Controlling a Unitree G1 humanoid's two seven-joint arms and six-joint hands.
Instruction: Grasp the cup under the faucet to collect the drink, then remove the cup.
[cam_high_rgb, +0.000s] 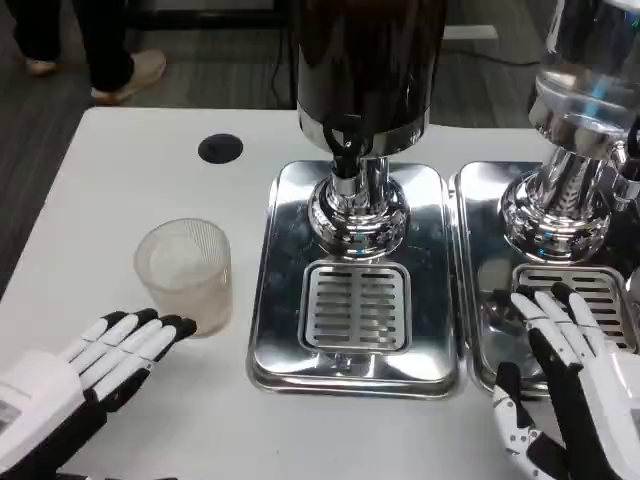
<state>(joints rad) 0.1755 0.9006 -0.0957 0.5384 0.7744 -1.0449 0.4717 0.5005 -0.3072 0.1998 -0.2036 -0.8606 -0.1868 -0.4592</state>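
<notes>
On the white surface (130, 160), the ribbed cup (185, 272) stands beside the left hand (95, 365); both hands' fingers are spread, the right hand (570, 375) holding nothing.

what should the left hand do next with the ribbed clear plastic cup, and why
Probably reach forward and close the left hand around the ribbed clear plastic cup: its fingers are spread, holding nothing, beside the cup's base, and the cup stands on the white table, left of the dark dispenser's faucet.
</notes>
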